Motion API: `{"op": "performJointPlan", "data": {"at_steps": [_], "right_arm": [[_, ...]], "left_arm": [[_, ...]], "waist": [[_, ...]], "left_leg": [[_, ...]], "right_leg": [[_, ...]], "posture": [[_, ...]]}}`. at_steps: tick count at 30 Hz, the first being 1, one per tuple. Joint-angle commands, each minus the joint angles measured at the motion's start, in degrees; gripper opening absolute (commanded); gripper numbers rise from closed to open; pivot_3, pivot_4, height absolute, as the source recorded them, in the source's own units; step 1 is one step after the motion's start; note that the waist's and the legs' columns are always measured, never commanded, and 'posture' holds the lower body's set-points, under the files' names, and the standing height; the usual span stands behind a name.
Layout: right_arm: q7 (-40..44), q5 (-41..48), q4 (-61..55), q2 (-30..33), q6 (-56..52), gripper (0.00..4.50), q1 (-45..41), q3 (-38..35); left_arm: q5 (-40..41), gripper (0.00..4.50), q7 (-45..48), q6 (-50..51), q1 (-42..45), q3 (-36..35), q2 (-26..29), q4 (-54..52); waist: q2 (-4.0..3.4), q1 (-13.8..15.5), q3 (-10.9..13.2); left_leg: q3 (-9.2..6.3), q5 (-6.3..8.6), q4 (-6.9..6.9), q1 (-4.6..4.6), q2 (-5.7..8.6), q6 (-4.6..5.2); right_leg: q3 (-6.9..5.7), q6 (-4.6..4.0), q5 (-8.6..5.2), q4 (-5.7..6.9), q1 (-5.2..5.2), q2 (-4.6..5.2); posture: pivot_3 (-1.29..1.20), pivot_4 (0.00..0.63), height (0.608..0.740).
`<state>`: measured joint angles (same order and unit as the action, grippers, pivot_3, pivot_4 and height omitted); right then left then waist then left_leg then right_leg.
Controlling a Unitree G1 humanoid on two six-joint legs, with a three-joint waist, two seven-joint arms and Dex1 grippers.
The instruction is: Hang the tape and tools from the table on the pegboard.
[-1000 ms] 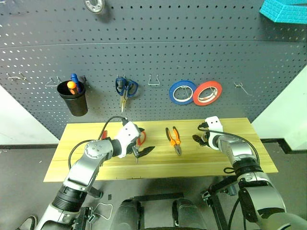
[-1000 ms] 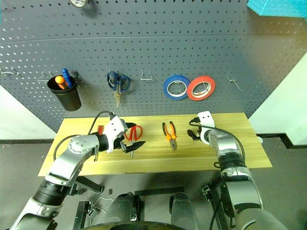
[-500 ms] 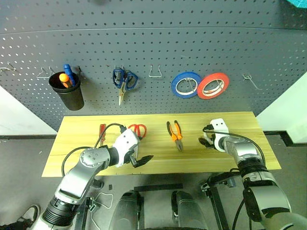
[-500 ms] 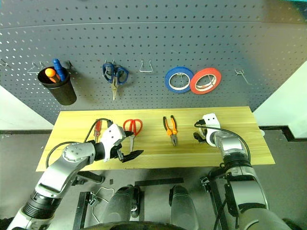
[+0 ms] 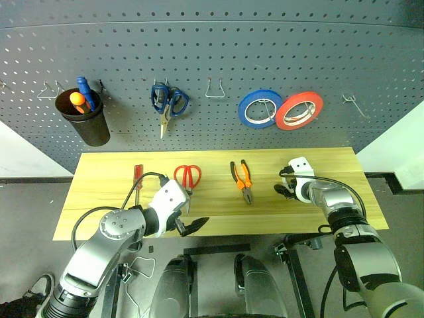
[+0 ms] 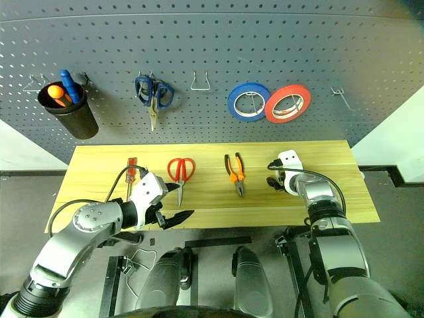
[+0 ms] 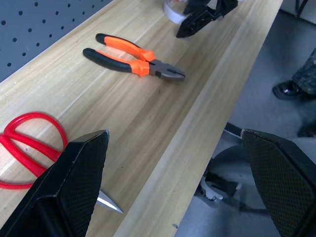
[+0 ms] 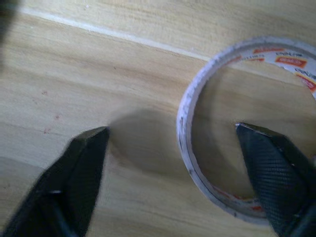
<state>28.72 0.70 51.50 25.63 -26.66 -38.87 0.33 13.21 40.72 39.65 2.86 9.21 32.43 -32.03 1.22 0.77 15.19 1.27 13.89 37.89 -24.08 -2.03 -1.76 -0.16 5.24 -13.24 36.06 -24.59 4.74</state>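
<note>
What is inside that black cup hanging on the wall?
The black cup on the pegboard holds an orange-topped handle and a blue handle. Their lower ends are hidden inside.

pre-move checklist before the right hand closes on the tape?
1. Right hand straddles the rim of the tape, one finger inside the roll, one outside: ok.
2. Right fingers apart, not yet clamped on the rim: ok.
3. Tape lying flat on the table: ok.
4. Left hand open, holding nothing, near the table's front edge, away from the tape: ok.
5. Free hook on the pegboard, right of the red roll: ok.
6. Finger depth enough for a firm pinch: cannot tell.
</note>
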Motion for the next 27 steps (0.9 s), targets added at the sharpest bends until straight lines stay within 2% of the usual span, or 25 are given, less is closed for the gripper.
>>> {"op": "performJointPlan", "data": {"at_steps": [1, 8, 9, 16, 18, 20, 22, 24, 25, 27], "right_arm": [[-0.04, -1.02, 2.66, -0.12, 0.40, 2.69, -0.01, 0.51], [0.36, -1.07, 3.66, 0.17, 1.15, 0.29, -1.09, 0.59], [0.36, -1.05, 3.70, 0.18, 1.24, 0.06, -1.10, 0.58], [0.73, 0.81, 2.05, -0.13, 3.15, 0.06, 0.34, -1.53], [0.73, 1.32, 0.81, 0.29, 3.44, 0.06, 1.22, -2.35], [0.88, 1.95, -3.70, 1.16, 2.52, 0.06, 3.72, -3.23], [1.17, 2.90, -9.05, 2.15, 2.29, 0.06, 6.83, -4.60], [2.38, 4.08, -16.02, 3.16, 2.09, 0.06, 10.69, -5.68], [2.82, 5.07, -19.22, 3.80, 2.03, 0.06, 12.82, -6.87], [3.77, 6.89, -24.59, 4.98, 2.60, 0.06, 16.76, -9.08]], "left_arm": [[1.22, 4.50, -0.66, 0.14, 0.51, -1.22, 0.31, -2.14], [2.01, 4.50, -1.41, -0.79, 1.56, -1.39, -0.60, -1.19], [2.28, 4.50, -1.51, -0.94, 1.74, -1.47, -0.71, -1.03], [1.22, 4.50, -2.94, -3.63, 3.45, -1.10, -2.07, 2.28], [0.66, 4.50, -2.90, -4.98, 4.31, -0.33, -2.56, 3.79], [0.33, 4.50, -2.64, -6.57, 5.49, -0.13, -2.89, 5.31], [-0.36, 4.50, -2.51, -8.85, 6.95, 0.44, -3.64, 7.76], [-0.95, 4.50, -2.09, -11.66, 8.35, 0.63, -4.16, 9.86], [-1.22, 4.50, -1.84, -13.78, 9.39, 0.66, -4.74, 11.47], [-1.59, 4.50, -1.14, -18.14, 11.26, 0.78, -5.73, 14.59]], "waist": [[0.06, 0.01, 0.09], [0.06, 0.09, 0.18], [0.06, 0.08, 0.18], [0.07, 0.06, 0.16], [0.08, 0.09, 0.15], [0.08, 0.20, 0.13], [0.06, 0.39, 0.03], [-0.01, 1.05, -0.07], [-0.07, 1.28, -0.12], [-0.25, 1.54, -0.52]], "left_leg": [[0.00, 0.00, 0.00, 0.00, 0.00, 0.00], [-0.01, 0.00, 0.00, -0.06, 0.00, 0.00], [-0.01, 0.00, 0.00, -0.07, 0.00, 0.00], [0.00, 0.00, -0.01, -0.10, 0.01, 0.00], [-0.01, 0.00, 0.00, -0.14, 0.01, -0.01], [0.00, 0.00, 0.00, -0.19, 0.02, -0.01], [-0.01, 0.00, 0.00, -0.29, 0.02, -0.01], [0.00, 0.00, 0.00, -0.33, 0.05, -0.01], [0.03, 0.00, 0.00, -0.35, 0.05, -0.01], [0.06, 0.00, -0.01, -0.44, 0.06, -0.02]], "right_leg": [[0.00, 0.00, 0.00, 0.00, 0.00, 0.00], [-0.02, 0.00, 0.00, -0.05, -0.01, 0.03], [-0.02, 0.00, 0.00, -0.05, -0.02, 0.03], [-0.03, 0.02, 0.01, -0.06, -0.04, 0.03], [-0.04, 0.02, 0.01, -0.07, -0.05, 0.03], [-0.05, 0.03, 0.02, -0.07, -0.08, 0.03], [-0.07, 0.05, 0.02, -0.08, -0.15, 0.03], [-0.07, 0.34, 0.11, -0.08, -0.17, 0.03], [-0.07, 0.37, 0.11, -0.09, -0.19, 0.03], [-0.07, 0.42, 0.13, -0.07, -0.29, 0.03]], "posture": [[0.16, 0.294, 0.716], [0.16, 0.282, 0.716], [0.16, 0.282, 0.716], [0.15, 0.251, 0.716], [0.14, 0.222, 0.716], [0.14, 0.216, 0.716], [0.13, 0.179, 0.716], [0.12, 0.167, 0.716], [0.11, 0.134, 0.716], [0.10, 0.111, 0.716]]}}
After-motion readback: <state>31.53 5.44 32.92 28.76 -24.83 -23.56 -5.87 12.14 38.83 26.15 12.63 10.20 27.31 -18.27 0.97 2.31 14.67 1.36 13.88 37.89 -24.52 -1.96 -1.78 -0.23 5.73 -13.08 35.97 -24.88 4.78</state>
